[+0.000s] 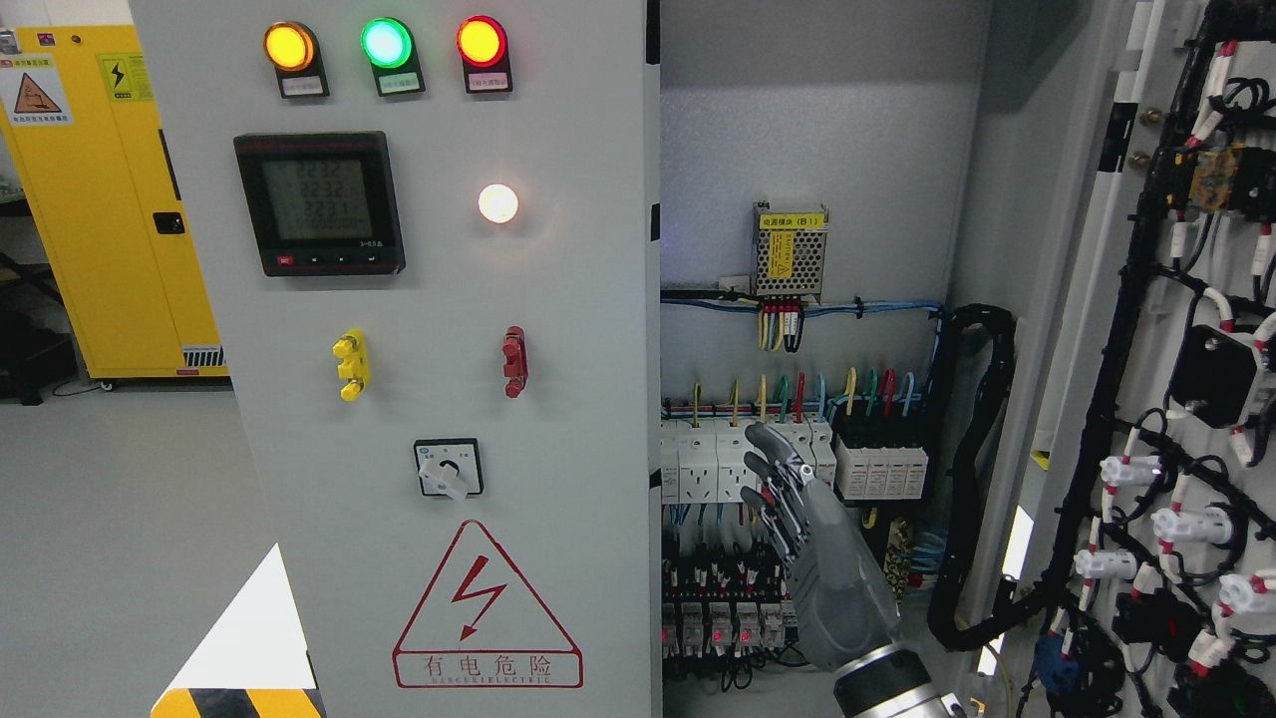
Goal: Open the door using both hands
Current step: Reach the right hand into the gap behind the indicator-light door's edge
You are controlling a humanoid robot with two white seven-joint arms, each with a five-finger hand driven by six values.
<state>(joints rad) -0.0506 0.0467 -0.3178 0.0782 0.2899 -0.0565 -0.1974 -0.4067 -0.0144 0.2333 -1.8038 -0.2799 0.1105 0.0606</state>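
A yellow cabinet (110, 199) is cut off at the upper left of the frame. The flat grey door (439, 379) fills left of centre, with four round lamps (385, 45), a dark meter (319, 202) and a red warning triangle (486, 608). At lower centre-right the right hand (797, 519), grey and metal-jointed, rises edge-on with fingers (773, 464) straight and loose, gripping nothing, before white breakers (743, 461). Black wiring (1176, 399) tangles at right.

Big yellow cabinet (110, 199) at far left w/ warning stickers. Plain grey floor (120, 519) below, smooth & bright. Dark stuff beside it, too dim to tell.
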